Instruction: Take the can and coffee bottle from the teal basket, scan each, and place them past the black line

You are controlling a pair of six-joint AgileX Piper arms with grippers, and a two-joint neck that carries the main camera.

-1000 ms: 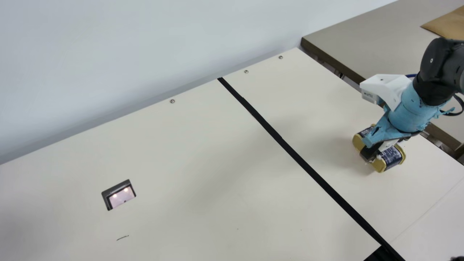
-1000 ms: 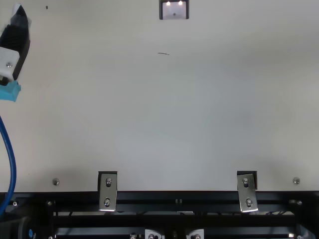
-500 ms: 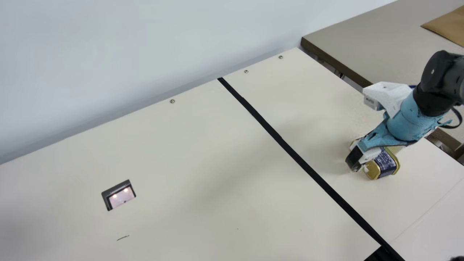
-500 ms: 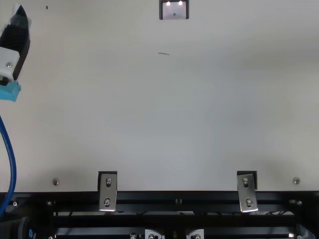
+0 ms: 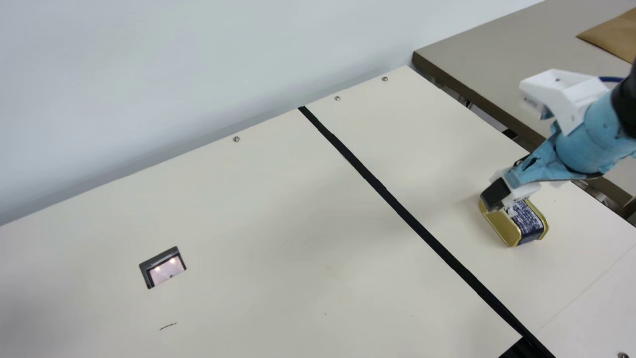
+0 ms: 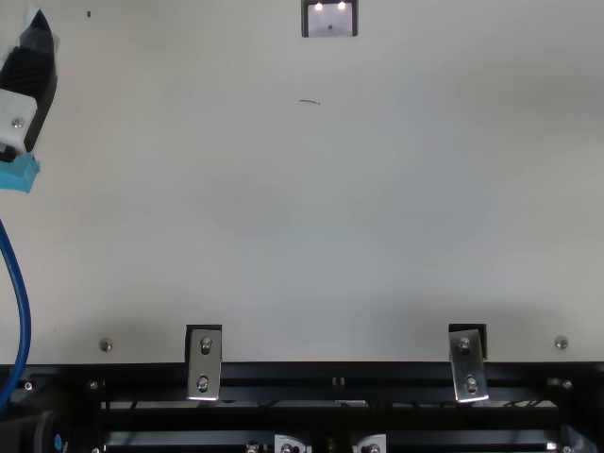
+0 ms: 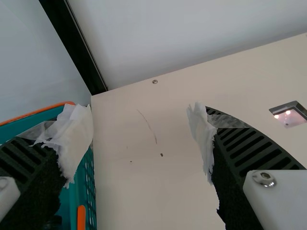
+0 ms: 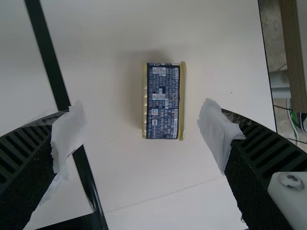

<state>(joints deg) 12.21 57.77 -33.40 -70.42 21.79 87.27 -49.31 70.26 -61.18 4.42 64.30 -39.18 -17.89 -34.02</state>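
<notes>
In the main view my right gripper (image 5: 499, 196) hovers just over the can (image 5: 529, 221), a gold tin with a dark blue label lying on the table right of the black line (image 5: 385, 193). The right wrist view has the can (image 8: 163, 101) between and beyond the widely parted fingers of the right gripper (image 8: 141, 136), not held. At the top view's left edge is part of my left gripper (image 6: 36, 28). Its own wrist view shows the left gripper (image 7: 139, 139) with fingers wide apart, one over the teal basket (image 7: 88, 191). A dark thing inside the basket is mostly hidden.
A scanner window (image 5: 164, 267) is set into the cream table (image 5: 278, 238) left of the line. Beyond the right edge, past a gap, stands another table (image 5: 502, 54) with brown paper (image 5: 613, 35) on it. A wall runs along the back.
The right gripper has let go of the can and pulled back up and to the right. The can lies tipped over slightly nearer than in the earliest picture. My left gripper has kept still.
</notes>
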